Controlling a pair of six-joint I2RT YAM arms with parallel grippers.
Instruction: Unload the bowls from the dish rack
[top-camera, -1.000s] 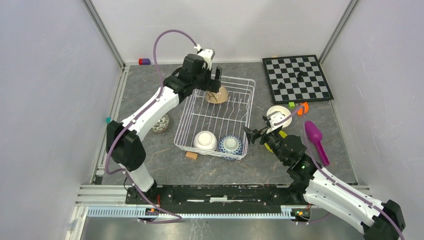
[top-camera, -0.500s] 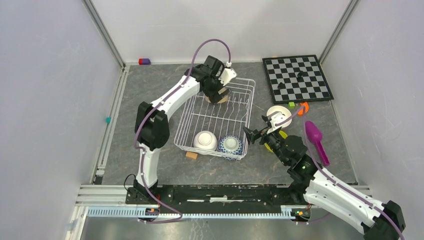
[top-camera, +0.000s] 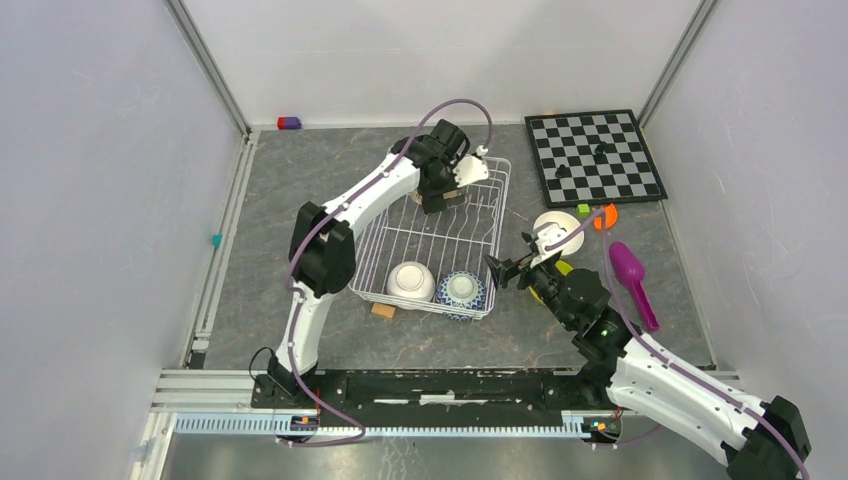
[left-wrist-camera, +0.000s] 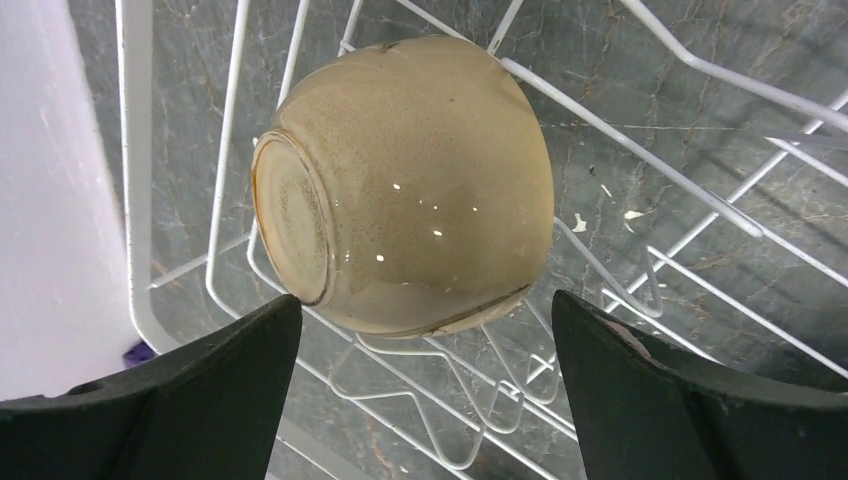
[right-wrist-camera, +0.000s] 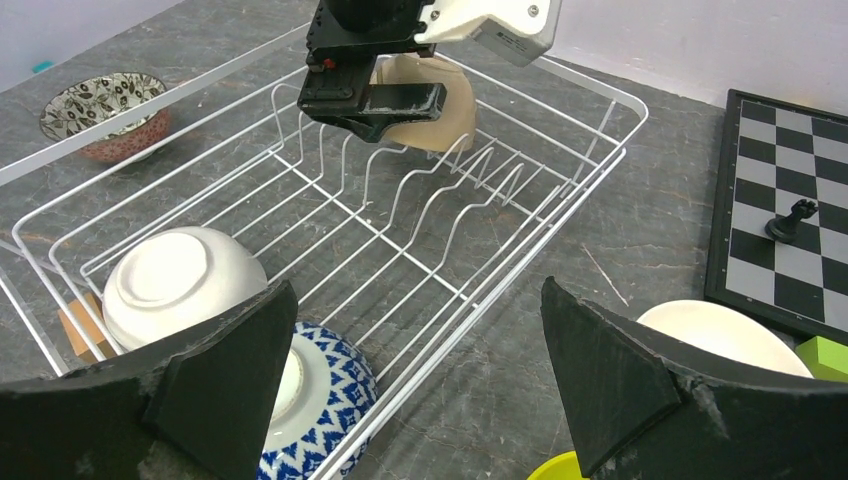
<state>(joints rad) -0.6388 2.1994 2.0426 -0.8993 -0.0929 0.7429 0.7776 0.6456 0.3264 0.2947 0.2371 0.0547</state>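
The white wire dish rack (top-camera: 498, 215) holds a tan bowl (left-wrist-camera: 400, 190) lying on its side at the far end. A white bowl (top-camera: 410, 281) and a blue-and-white bowl (top-camera: 462, 290) sit upside down at the near end. My left gripper (top-camera: 440, 192) is open just above the tan bowl, one jaw on each side, not touching it. My right gripper (top-camera: 510, 268) is open and empty beside the rack's right edge. Another white bowl (top-camera: 557, 228) and a yellow-green bowl (top-camera: 562, 268) are on the table to the right. A pink speckled bowl (right-wrist-camera: 110, 100) stands left of the rack.
A chessboard (top-camera: 594, 155) lies at the back right. A purple scoop (top-camera: 632, 280) lies by the right arm. A small orange piece (top-camera: 605, 218) and a green block (top-camera: 583, 209) sit near the white bowl. A wooden block (top-camera: 382, 311) lies at the rack's near corner.
My left arm has swung right and its wrist has turned and come down over the tan bowl. The right arm and the bowls have not moved.
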